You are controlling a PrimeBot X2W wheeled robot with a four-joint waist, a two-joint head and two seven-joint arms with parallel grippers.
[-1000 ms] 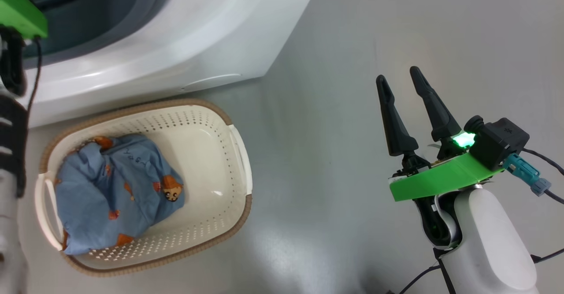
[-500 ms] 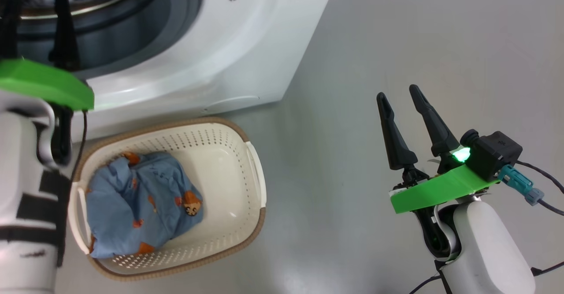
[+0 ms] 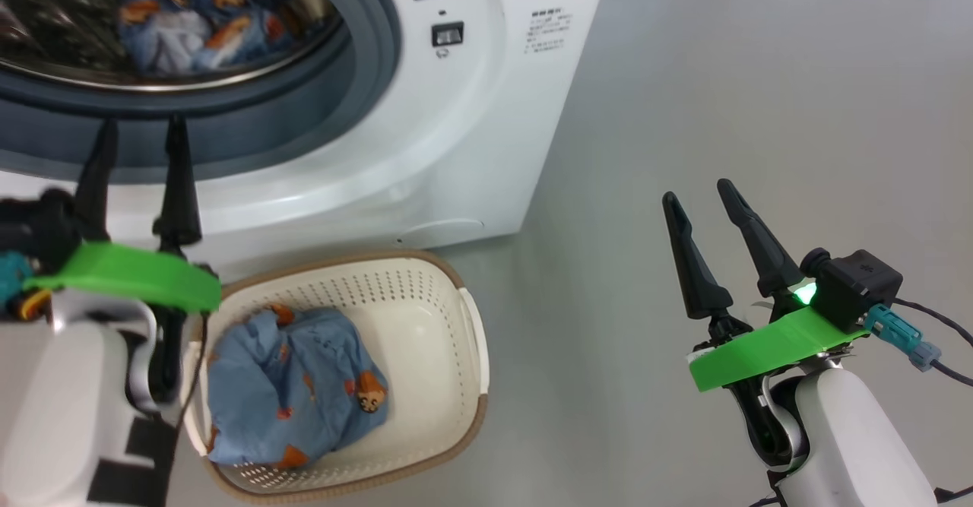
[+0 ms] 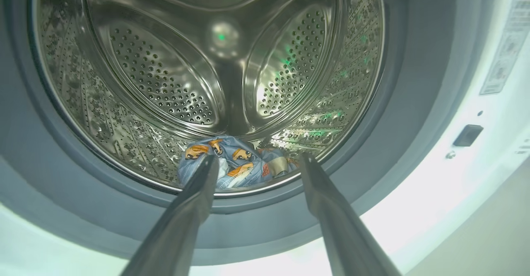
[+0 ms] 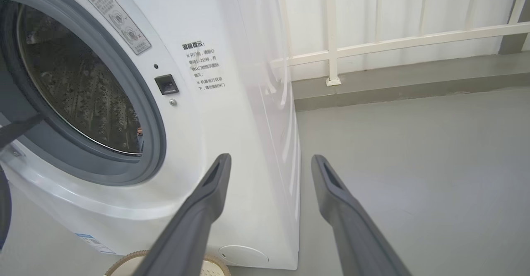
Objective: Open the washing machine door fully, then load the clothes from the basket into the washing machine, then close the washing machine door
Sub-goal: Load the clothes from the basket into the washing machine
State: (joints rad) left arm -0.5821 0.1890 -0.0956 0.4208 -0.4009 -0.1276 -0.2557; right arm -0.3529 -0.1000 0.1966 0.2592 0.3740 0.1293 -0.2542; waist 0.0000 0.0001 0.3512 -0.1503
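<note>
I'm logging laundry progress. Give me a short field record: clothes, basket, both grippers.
washing machine: open, steel drum exposed
cloth in drum: blue, orange figures, low at front
cloth in basket: blue, orange figures, bunched
basket: on floor before the machine
left gripper: open, empty, before drum opening
right gripper: open, empty, above floor

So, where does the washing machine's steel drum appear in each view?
Head view: steel drum at the top left.
Left wrist view: steel drum across the centre and top.
Right wrist view: steel drum at the left edge.
Shared landmark: the small black square, right of the drum in every view.
</note>
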